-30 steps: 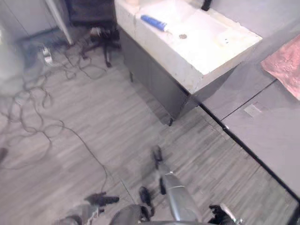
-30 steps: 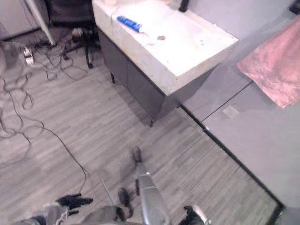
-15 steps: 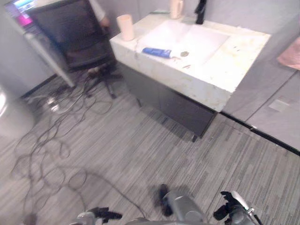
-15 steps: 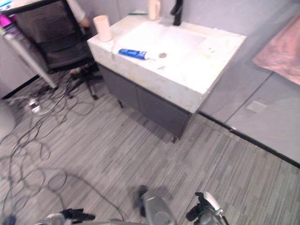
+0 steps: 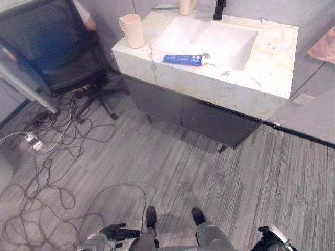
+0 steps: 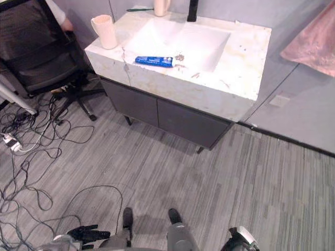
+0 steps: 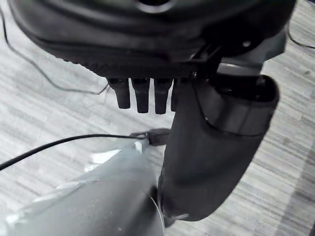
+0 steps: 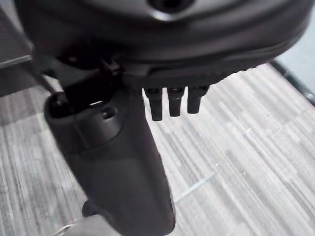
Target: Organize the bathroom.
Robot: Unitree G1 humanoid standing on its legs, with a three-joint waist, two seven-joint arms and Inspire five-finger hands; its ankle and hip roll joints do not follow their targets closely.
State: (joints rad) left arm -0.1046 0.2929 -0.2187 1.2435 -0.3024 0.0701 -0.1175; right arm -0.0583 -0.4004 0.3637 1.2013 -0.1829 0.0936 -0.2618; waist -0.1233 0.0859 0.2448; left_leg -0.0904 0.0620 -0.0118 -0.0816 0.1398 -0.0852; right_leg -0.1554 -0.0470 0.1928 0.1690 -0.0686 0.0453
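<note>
A blue toothpaste tube (image 5: 182, 59) is lying flat on the pale marble table (image 5: 272, 78), on the front rim of the sunken white basin (image 5: 209, 39), its cap end pointing toward a small drain plug. A cream mug (image 5: 132, 30) is standing at the table's left corner, beside a black office chair (image 5: 57, 57), and a dark tap (image 5: 218, 9) is rising behind the basin. The left hand (image 5: 116, 232) is hanging low with fingers straight and relaxed, holding nothing; the right hand (image 6: 238, 239) is likewise hanging loose and empty. Compared with half a second ago, the camera has swung so the table is sitting squarer and more central in view.
</note>
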